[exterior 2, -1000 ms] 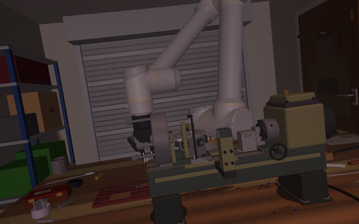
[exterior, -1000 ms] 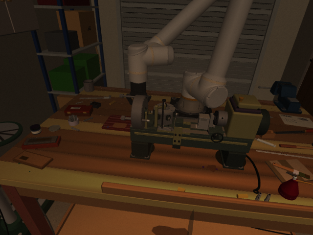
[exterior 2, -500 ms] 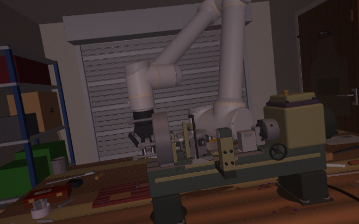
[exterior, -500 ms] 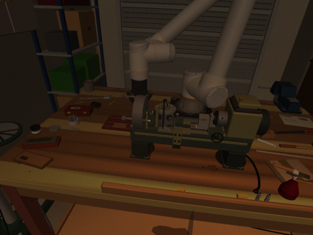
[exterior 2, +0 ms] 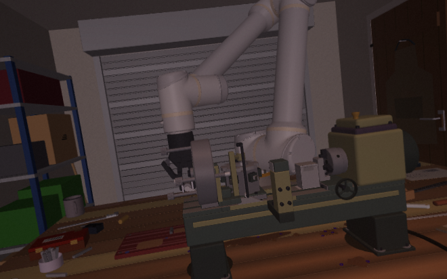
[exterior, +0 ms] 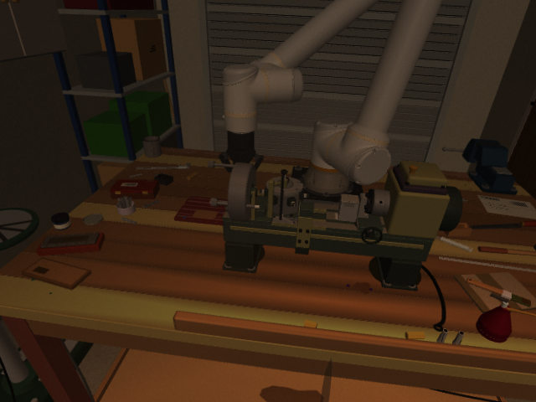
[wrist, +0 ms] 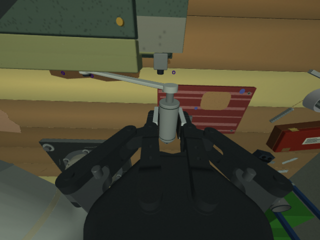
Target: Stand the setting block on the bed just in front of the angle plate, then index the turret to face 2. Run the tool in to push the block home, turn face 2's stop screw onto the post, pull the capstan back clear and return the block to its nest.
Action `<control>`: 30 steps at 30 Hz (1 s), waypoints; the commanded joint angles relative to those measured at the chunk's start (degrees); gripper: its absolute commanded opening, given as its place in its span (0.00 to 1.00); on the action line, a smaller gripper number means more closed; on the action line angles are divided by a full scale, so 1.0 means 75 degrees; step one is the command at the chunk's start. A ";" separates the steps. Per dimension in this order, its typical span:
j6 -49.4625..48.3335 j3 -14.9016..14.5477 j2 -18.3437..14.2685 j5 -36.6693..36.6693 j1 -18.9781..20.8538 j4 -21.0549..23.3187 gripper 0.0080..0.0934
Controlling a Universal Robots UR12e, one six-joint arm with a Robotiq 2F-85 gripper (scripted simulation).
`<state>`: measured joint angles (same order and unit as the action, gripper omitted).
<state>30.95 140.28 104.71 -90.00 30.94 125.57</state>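
Observation:
The grey setting block stands on the lathe bed between the chuck and the turret. The grey capstan wheel sits at the left end of the lathe. One of its spokes ends in a grey cylindrical handle. The red nest tray lies on the bench left of the lathe, its recess showing bare. My gripper is behind the capstan wheel, closed around the spoke handle.
The lathe's olive headstock rises at the right end. A red case, a cup of bits and small tools lie left of the tray. A blue vise stands far right. Shelving stands behind the bench.

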 commanded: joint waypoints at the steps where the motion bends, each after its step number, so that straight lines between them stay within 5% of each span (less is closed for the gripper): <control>1: 0.0004 -0.0012 0.0018 0.0001 0.0006 -0.0019 0.00; 30: 0.0169 -0.0112 0.0444 0.0001 0.0170 -0.0544 0.00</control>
<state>32.22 139.50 108.01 -90.01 32.21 121.49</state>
